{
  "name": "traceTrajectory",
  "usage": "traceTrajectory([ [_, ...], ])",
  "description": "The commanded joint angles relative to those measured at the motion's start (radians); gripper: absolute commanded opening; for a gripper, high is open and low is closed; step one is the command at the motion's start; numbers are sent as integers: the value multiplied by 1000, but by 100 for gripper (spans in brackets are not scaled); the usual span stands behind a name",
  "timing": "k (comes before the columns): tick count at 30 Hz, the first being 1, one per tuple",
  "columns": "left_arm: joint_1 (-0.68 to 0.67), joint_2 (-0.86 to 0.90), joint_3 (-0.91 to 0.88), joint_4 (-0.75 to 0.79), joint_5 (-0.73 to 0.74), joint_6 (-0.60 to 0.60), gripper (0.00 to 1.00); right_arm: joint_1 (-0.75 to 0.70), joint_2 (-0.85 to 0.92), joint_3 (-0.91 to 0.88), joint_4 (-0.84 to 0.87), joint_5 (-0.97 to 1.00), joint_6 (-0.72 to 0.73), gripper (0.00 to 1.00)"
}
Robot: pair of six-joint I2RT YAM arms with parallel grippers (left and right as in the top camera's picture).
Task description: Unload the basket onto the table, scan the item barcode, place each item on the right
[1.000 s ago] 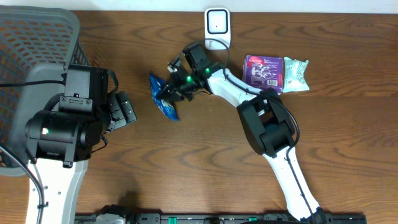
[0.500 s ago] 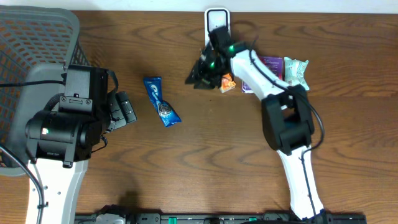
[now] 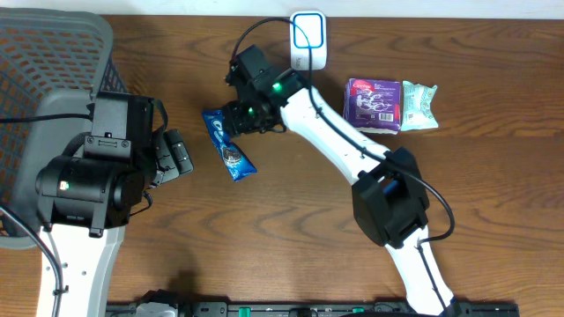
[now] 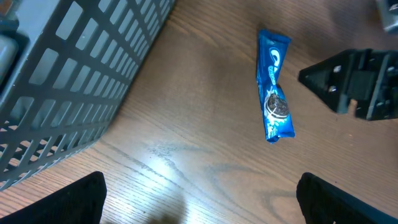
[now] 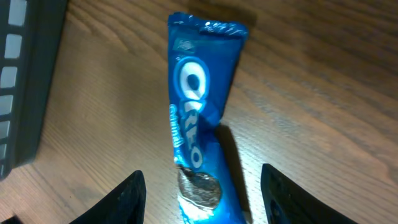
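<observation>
Overhead view of a dark wooden tabletop (image 3: 291,220) with two robot arms. At the far left, a grey mesh basket (image 3: 53,53) fills the back corner. The left arm sits in front of it, and its left gripper (image 3: 179,157) points right. In the left wrist view its jaws stand wide apart with nothing between them, only bare wood below.

Just to the right lies a blue Oreo packet (image 3: 227,143), flat on the wood and angled slightly, with its cookie picture towards the front end. It lies well apart from the basket.

The right arm reaches in from the front right, across the middle, and ends over the back end of the packet. Its right gripper (image 3: 236,117) is released. In the right wrist view the two fingers (image 5: 127,196) stand apart on either side of the packet with a gap on each side, so nothing is grasped.

Further right, at the back edge, stands a small white scanner (image 3: 308,40), near the right arm's wrist and apart from the packet.

To the right again, a purple packet (image 3: 374,102) and a pale green packet (image 3: 420,105) lie touching each other.
</observation>
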Motion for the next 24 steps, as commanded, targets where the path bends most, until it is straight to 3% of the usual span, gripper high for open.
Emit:
traceTrajectory([
  [1,5,6,9,-4,-11,6,98,1,24,0,11,12,14,54],
  [7,5,6,9,-3,-11,6,98,55,31,0,7,39,-95,55],
  [12,5,6,9,-4,-11,6,98,114,37,0,10,166,-98,57],
  [24,5,6,9,-4,-11,6,98,166,98,-1,59,167,-109,57],
])
